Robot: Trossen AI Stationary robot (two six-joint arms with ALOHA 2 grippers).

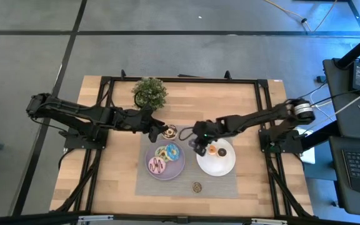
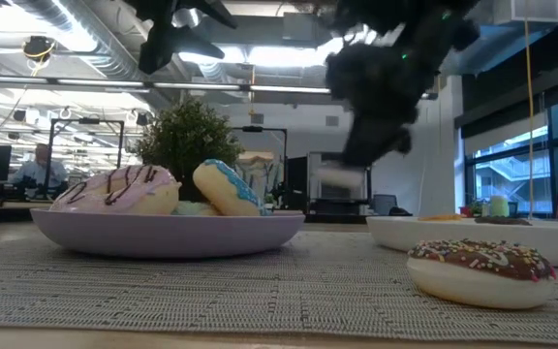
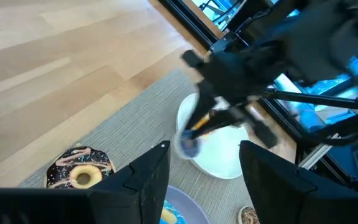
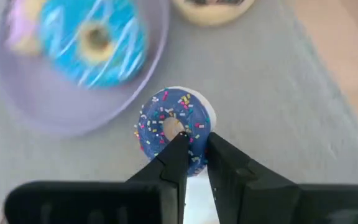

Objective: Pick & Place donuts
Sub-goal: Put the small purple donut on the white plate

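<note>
My right gripper [image 4: 194,149] is shut on a small blue sprinkled donut [image 4: 166,124], held above the grey mat [image 1: 183,182] between the lilac plate [image 1: 150,167] and the white plate [image 1: 220,166]. The lilac plate carries a pink donut [image 2: 114,189], a blue-iced donut [image 4: 95,40] and a green one [image 1: 161,152]. On the white plate lie an orange donut [image 1: 212,150] and a dark one [image 1: 222,152]. My left gripper [image 3: 204,168] hovers open above a chocolate sprinkled donut [image 3: 79,171] at the mat's far edge. A small chocolate donut [image 2: 480,271] lies on the mat's near part. My right gripper pinches the blue sprinkled donut's ring wall [image 4: 194,127]: one fingertip [image 4: 178,144] sits at the centre hole, the other [image 4: 221,149] outside the rim. The fingers slant down from the table's right. The donut is lifted clear of the mat, tilted, its iced face toward the wrist camera.
A green potted plant [image 1: 149,92] stands at the table's far edge, behind my left gripper. Bare wood lies to the left and right of the mat.
</note>
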